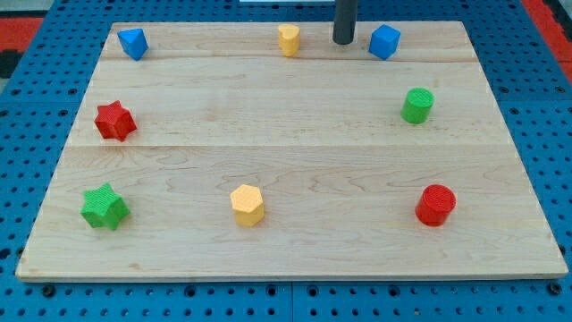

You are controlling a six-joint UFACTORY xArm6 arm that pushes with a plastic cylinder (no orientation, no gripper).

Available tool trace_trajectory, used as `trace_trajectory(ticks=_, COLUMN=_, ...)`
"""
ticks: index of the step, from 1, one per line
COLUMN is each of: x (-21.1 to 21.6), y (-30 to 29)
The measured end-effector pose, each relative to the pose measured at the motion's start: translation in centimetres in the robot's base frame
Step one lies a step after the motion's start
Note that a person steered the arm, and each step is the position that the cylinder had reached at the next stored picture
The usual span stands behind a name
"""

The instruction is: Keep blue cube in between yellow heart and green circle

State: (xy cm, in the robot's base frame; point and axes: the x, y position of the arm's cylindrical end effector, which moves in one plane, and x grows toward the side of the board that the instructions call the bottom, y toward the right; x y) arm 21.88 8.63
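Blue cube (pixel 385 41), chunky with slanted corners, up at the view's top right. My tip (pixel 344 41) just left of it, not touching. Yellow heart (pixel 288 39) further left; green circle (pixel 417 105) below right. No fingers, only a rod.

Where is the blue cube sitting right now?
The blue cube sits near the view's top edge, right of centre, just right of my tip, with the yellow heart beyond it and the green circle below-right.

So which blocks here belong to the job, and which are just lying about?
Job:
blue cube
yellow heart
green circle
my tip, between heart and cube

Lying about:
blue block
red star
green star
yellow hexagon
red cylinder
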Motion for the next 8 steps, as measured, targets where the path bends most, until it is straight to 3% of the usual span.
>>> trace_trajectory(ticks=1, x=-2.8, y=5.8)
trace_trajectory(ticks=2, x=-2.3, y=7.5)
trace_trajectory(ticks=4, x=2.4, y=-0.4)
trace_trajectory(ticks=5, x=0.0, y=4.4)
trace_trajectory(ticks=7, x=-1.8, y=6.7)
trace_trajectory(ticks=8, x=2.2, y=7.2)
